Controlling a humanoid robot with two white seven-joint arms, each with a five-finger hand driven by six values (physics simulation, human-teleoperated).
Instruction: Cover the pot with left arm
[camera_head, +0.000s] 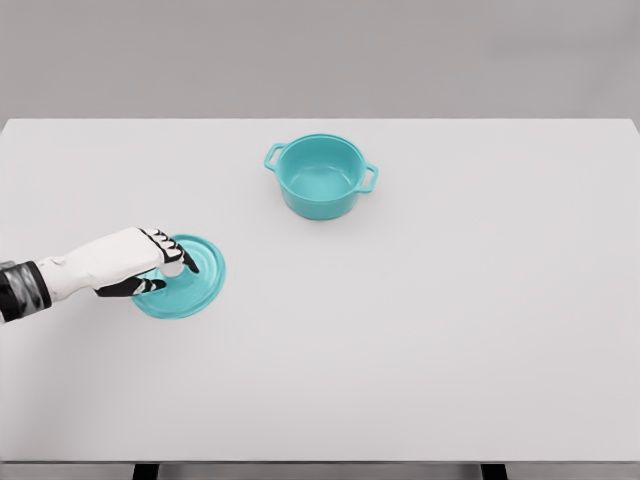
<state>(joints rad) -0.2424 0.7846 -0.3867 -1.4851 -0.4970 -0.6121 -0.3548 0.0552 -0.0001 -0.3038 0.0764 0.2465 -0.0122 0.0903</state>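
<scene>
while one left hand (150, 265) is open around one lid's knob (172, 268), one pot (320, 177) uncovered

The head view was bright and evenly lit, with soft, diffuse light and no clear single source. The table (420, 330) showed as a near-uniform pale white with no glare or hot spots. Shadows were faint: a slight darkening lay under the pot (320, 177) toward 6 o'clock and beneath the left hand (135, 262) over the lid (195, 285). Everything was in focus, edges only mildly soft. No distortion bent the table's borders.
</scene>
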